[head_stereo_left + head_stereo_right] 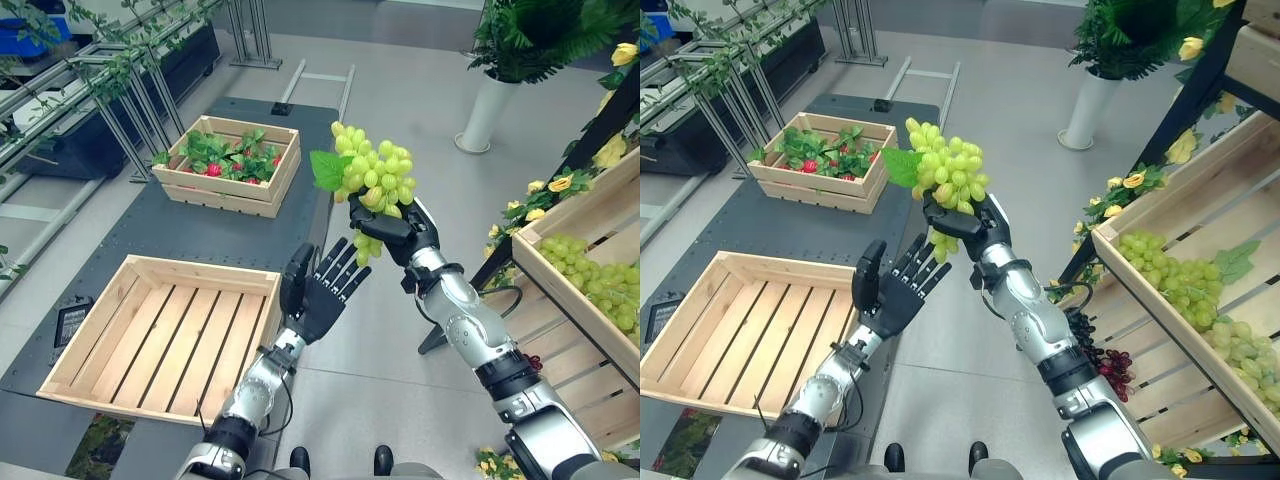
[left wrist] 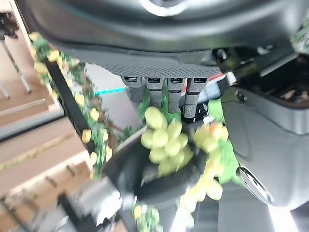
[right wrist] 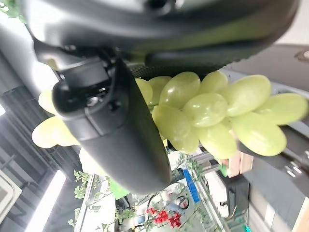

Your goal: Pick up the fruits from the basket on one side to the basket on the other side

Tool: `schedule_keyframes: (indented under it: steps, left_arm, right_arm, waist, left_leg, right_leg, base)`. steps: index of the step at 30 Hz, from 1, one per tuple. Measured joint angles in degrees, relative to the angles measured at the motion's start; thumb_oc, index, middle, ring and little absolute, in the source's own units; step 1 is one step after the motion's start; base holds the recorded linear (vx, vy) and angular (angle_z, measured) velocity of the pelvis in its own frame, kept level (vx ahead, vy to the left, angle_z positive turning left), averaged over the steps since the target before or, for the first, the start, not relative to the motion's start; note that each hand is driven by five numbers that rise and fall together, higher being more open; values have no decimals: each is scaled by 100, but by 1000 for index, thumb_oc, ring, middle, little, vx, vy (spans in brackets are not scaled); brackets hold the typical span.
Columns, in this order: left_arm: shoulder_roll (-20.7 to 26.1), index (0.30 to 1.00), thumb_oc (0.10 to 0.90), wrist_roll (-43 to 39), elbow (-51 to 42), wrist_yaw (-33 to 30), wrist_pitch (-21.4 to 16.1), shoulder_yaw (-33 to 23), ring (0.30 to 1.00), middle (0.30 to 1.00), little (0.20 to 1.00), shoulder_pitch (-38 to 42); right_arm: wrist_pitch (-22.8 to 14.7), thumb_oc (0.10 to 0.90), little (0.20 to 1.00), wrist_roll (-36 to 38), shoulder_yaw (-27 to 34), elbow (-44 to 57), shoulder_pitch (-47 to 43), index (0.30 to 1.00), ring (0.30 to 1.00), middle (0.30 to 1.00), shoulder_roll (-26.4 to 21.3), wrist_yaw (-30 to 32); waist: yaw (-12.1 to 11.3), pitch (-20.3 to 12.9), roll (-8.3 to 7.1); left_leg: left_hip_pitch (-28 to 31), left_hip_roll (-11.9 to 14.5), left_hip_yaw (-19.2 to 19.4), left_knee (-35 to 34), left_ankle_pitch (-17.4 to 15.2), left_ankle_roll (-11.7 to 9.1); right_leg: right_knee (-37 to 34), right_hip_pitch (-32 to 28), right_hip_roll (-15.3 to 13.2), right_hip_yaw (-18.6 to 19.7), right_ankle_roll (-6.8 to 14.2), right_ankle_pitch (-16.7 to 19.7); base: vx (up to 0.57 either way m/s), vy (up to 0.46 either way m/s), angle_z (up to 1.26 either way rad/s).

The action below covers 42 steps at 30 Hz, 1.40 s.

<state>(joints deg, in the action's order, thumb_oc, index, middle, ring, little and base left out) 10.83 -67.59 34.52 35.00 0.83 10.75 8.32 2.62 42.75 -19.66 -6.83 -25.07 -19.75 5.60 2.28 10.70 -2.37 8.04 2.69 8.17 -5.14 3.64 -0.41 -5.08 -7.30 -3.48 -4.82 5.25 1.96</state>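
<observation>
A bunch of green grapes with a green leaf is held in the air by my right hand, whose fingers are curled round it. The grapes show close up past the thumb in the right wrist view. My left hand is open just below and to the left of the bunch, palm up with fingers spread toward it. An empty wooden crate lies on the dark table at the near left. More green grapes lie in the slanted wooden crate at the right.
A second wooden crate with red fruit and green leaves stands at the far end of the dark table. A white planter stands on the floor behind. Dark grapes lie low on the right rack.
</observation>
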Motion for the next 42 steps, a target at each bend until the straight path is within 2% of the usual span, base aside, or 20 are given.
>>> schedule_keyframes:
  steps: [3,5,6,8,11,15,18,21,23,29,33,37,42]
  left_arm:
    - [72,900,800,599,567,-671,-371,-49,900,900,900,-245]
    - [113,900,800,838,730,-999,-452,-77,900,900,900,-331]
    - [126,900,800,1056,864,-1309,-535,-123,900,900,900,-412]
    - [126,900,800,1341,943,-1819,-575,-245,900,900,900,-484]
    - [135,900,800,1791,1050,-2521,-836,-291,900,900,900,-486]
    - [136,900,800,2266,1076,-2973,-1011,-259,900,900,900,-492]
    - [159,900,800,3267,1357,-3558,-1084,-225,900,900,900,-429]
    - [179,900,800,4074,1569,-3851,-1131,-79,900,900,900,-421]
    - [194,900,800,4496,1702,-3926,-1165,91,900,900,900,-405]
    - [180,900,800,4884,2067,-3892,-1186,470,900,900,900,-373]
    - [159,900,800,4978,2431,-3883,-1183,475,900,900,900,-357]
    - [128,900,800,5318,3244,-3790,-1166,484,900,900,900,-321]
    - [139,900,800,5591,3889,-3672,-895,481,900,900,900,-440]
  right_arm:
    - [84,400,300,-192,174,200,300,300,300,300,-385,-188]
    - [133,400,300,-193,218,240,366,300,300,300,-517,-229]
    - [154,400,300,-192,346,308,524,300,300,300,-584,-289]
    - [157,400,300,-192,541,447,832,300,300,300,-663,-438]
    - [173,400,300,-206,765,558,1363,300,300,300,-733,-850]
    - [207,400,300,-375,846,677,1888,300,300,300,-1022,-1184]
    - [209,400,300,-407,1034,894,2269,300,300,300,-1229,-1497]
    - [209,400,300,-408,1204,1139,2491,300,300,300,-1414,-1592]
    - [209,400,300,-406,1327,1245,2616,300,300,300,-1555,-1682]
    - [209,400,300,-405,1581,1366,2807,300,300,300,-1670,-2029]
    - [208,400,300,-400,1741,1657,2916,300,300,300,-1833,-2268]
    - [208,400,300,-403,1937,1964,3060,300,300,300,-2169,-2341]
    - [208,400,300,-380,2092,1967,3060,300,300,300,-2536,-2474]
  waist:
    - [19,-13,-4]
    - [47,-14,-6]
    - [153,-28,-26]
    - [185,-63,-69]
    - [381,-144,-163]
    - [618,-184,-219]
    - [887,-216,-212]
    - [987,-263,-158]
    - [1126,-285,-135]
    - [1361,-355,-125]
    - [1541,-373,-134]
    - [1650,-446,-141]
    - [1861,-574,-187]
  left_leg:
    - [-8,-3,136,-2,-13,17]
    - [-9,-2,186,-2,-16,23]
    - [-21,-8,194,-2,-17,25]
    - [-49,-5,227,-32,-18,26]
    - [-73,-5,390,-27,-31,30]
    - [-60,-17,541,-39,-52,53]
    - [-40,-22,729,-40,-70,65]
    - [-50,-11,890,-41,-87,62]
    - [-53,-13,960,-41,-88,61]
    - [-46,-10,1187,-42,-123,63]
    - [-26,-3,1315,-42,-140,50]
    - [20,11,1436,-44,-190,12]
    - [50,17,1536,-44,-217,0]
  right_leg:
    - [-1,78,-4,139,15,30]
    - [-1,101,-9,148,15,60]
    - [0,122,-13,162,20,67]
    - [-1,162,-15,194,22,70]
    - [1,265,4,346,26,122]
    - [0,320,-9,493,63,163]
    - [-2,385,-9,670,84,191]
    - [-7,479,5,806,85,230]
    - [-1,515,21,921,95,259]
    - [-2,612,38,1104,109,319]
    - [-2,653,59,1239,129,332]
    - [-4,670,90,1369,139,338]
    - [-3,683,108,1440,146,342]
  base:
    - [4,37,-21]
    - [3,29,-17]
    - [-6,50,-7]
    - [-13,42,-10]
    - [-11,61,-27]
    - [-3,56,-22]
    - [-19,46,-27]
    - [-22,43,-28]
    - [-24,63,-18]
    - [-6,57,-20]
    - [26,54,-18]
    - [59,67,-16]
    - [41,20,-11]
